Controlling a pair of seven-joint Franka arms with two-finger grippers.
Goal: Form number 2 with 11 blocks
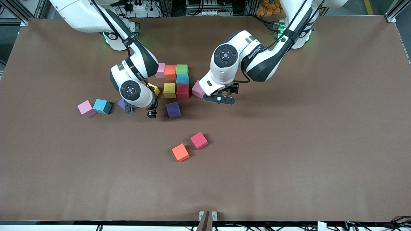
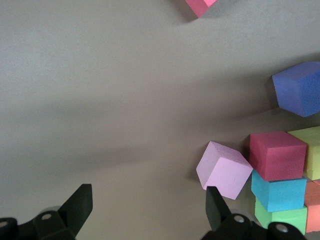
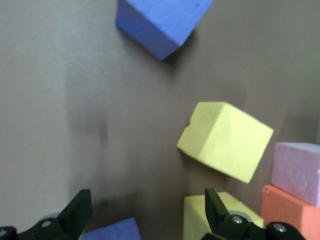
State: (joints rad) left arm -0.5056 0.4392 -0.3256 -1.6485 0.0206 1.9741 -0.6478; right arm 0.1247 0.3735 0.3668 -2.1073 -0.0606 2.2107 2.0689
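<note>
**Partly built 2 on the counter, both grippers empty**

A cluster of touching blocks is seen on the brown counter (image 1: 289,144) between the two arms. Its row farthest from the front camera is made of a pale pink cube (image 1: 160,70), an orange cube (image 1: 170,72) and a green cube (image 1: 181,69). A light blue cube (image 1: 182,78) lies just nearer under the green one, and nearer again a yellow cube (image 1: 169,90) and a crimson cube (image 1: 182,91) sit side by side.

A second pale pink cube (image 1: 197,89) is tilted just beside the crimson one, toward the left arm's end. The left gripper (image 1: 221,98) is held high over the counter by it, fingers (image 2: 77,202) spread wide and nothing grasped.

The right gripper (image 1: 141,110) is held near a turned second yellow cube (image 1: 154,89) and a purple cube (image 1: 123,104), fingers (image 3: 75,210) released and empty. That purple cube is largely hidden, so its pose is uncertain. Another purple cube (image 1: 173,109) lies nearer than the cluster.

Toward the right arm's end, a pink cube (image 1: 86,108) and a light blue cube (image 1: 102,106) are touching. Well nearer the camera, an orange cube (image 1: 180,152) and a hot-pink cube (image 1: 199,140) lie corner to corner.
</note>
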